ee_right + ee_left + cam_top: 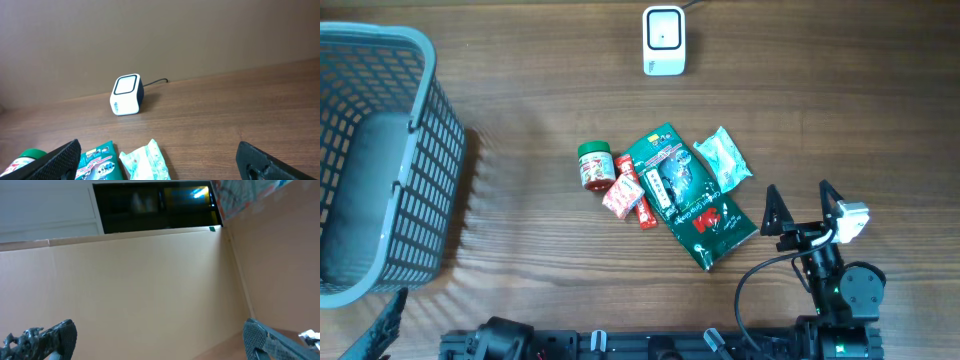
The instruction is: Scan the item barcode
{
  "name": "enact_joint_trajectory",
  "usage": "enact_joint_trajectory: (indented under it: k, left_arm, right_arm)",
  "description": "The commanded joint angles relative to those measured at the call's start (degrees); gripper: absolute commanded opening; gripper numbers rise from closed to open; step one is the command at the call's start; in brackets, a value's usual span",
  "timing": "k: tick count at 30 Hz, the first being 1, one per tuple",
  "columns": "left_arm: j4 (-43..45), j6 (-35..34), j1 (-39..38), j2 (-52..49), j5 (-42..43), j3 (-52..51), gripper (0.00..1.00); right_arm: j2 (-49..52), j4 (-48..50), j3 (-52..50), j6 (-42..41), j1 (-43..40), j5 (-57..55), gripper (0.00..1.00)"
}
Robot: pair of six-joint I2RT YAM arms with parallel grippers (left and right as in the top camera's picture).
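Note:
The white barcode scanner point(663, 40) stands at the table's far edge, also in the right wrist view point(127, 95). The items lie clustered mid-table: a green-lidded jar point(595, 163), red sachets point(626, 190), a large dark green packet point(685, 195) and a pale green packet point(723, 158). My right gripper point(800, 197) hovers open just right of the cluster with nothing between its fingers; its view shows the pale packet point(145, 162) and green packet point(100, 160) ahead. My left gripper point(159, 332) is open and empty, facing a beige wall.
A grey plastic basket point(375, 160) fills the left side of the table. The scanner's cable point(157, 81) runs off toward the back wall. Bare wood lies between the cluster and the scanner.

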State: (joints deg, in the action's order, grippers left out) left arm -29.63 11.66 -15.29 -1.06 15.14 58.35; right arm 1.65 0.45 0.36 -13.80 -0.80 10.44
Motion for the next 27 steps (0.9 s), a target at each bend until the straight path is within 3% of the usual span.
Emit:
enact_joint_trajectory:
  k: [1, 4, 7, 9, 11, 14, 17, 21, 23, 25, 27]
  left_arm:
    - [1.88, 1.22, 0.20, 0.79, 0.87, -0.28, 1.00]
    - [5.42, 8.20, 0.83, 0.79, -3.41, -0.28, 1.00]
    - [8.85, 8.96, 0.83, 0.46, -11.06, -0.28, 1.00]
    - [9.07, 8.94, 0.83, -0.11, -11.21, -0.28, 1.00]
    - [4.46, 8.94, 0.83, -0.39, -11.21, -0.31, 1.00]
    - [-9.40, 8.94, 0.79, -0.61, -11.21, -3.15, 0.99]
    - [-12.94, 8.44, 0.79, -0.61, -11.15, -11.87, 1.00]
    - [-11.67, 8.48, 0.79, -0.61, -11.13, -25.92, 1.00]
    - [-11.19, 8.48, 0.79, -0.61, -10.93, -29.66, 1.00]
    - [-11.52, 8.48, 0.79, -0.61, -10.93, -31.61, 1.00]
    - [-12.52, 8.50, 0.79, -0.63, -10.99, -32.81, 1.00]
  right_arm:
    - [-0.31, 0.33, -0.07, -0.26, 0.04, 0.04, 1.00]
    - [-0.31, 0.33, -0.07, -0.26, 0.04, 0.04, 1.00]
    - [-0.31, 0.33, -0.07, -0.28, 0.04, 0.04, 1.00]
    - [-0.31, 0.33, -0.07, -0.26, 0.02, 0.04, 1.00]
    - [-0.31, 0.33, -0.07, -0.28, 0.02, 0.04, 1.00]
    - [-0.31, 0.33, -0.07, -0.28, 0.04, 0.04, 1.00]
    - [-0.31, 1.57, -0.07, -0.28, 0.04, -3.87, 0.99]
    - [0.02, 0.83, -0.04, -16.83, 0.02, 3.15, 1.00]
    - [0.02, 6.99, 0.02, -30.77, 0.04, 8.52, 1.00]
    - [0.07, 14.47, 1.03, -31.63, 0.04, 16.39, 1.00]
    - [1.73, 7.26, 5.03, -30.29, 0.04, 17.07, 1.00]
